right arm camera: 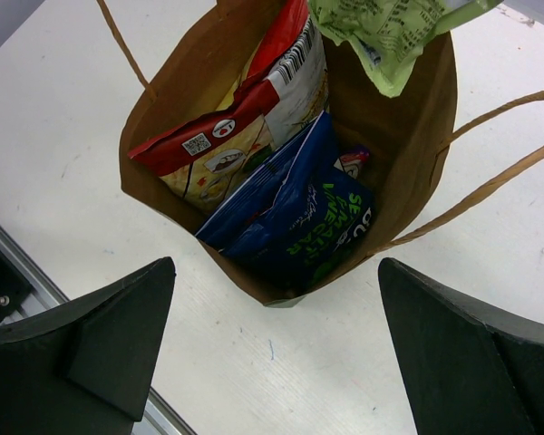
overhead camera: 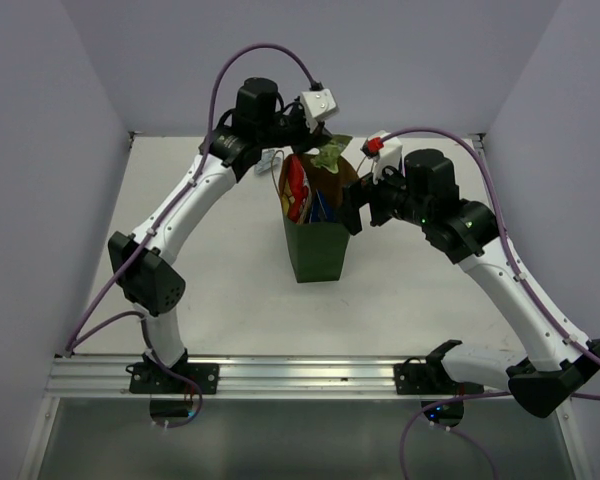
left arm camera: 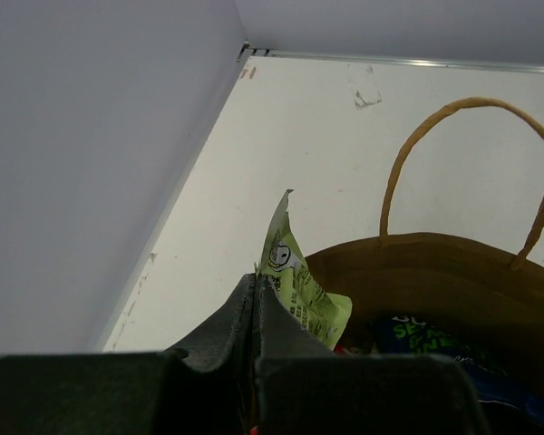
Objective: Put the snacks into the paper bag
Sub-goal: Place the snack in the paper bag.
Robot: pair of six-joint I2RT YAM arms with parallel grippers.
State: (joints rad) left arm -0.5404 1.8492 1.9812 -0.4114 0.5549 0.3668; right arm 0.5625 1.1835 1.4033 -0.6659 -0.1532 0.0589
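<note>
On the white table [overhead camera: 210, 280], between pale walls, the green packet [left arm camera: 297, 281] is pinched tight in the left pincer [left arm camera: 256, 290], the paper bag [right arm camera: 417, 118] gaping just below it, the right pincer [right arm camera: 274, 272] spread wide nearby: lowering and release are judged due next.

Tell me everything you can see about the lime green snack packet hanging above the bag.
The green packet is a small crinkly pouch, light lime green with dark print and a little round black-and-white mark; it looks like thin foil or plastic film. It is creased, one corner pointing up. The left gripper is shut on its edge, holding it over the far side of the open mouth of the paper bag, above packets already inside. Whether it touches the rim cannot be told.
</note>
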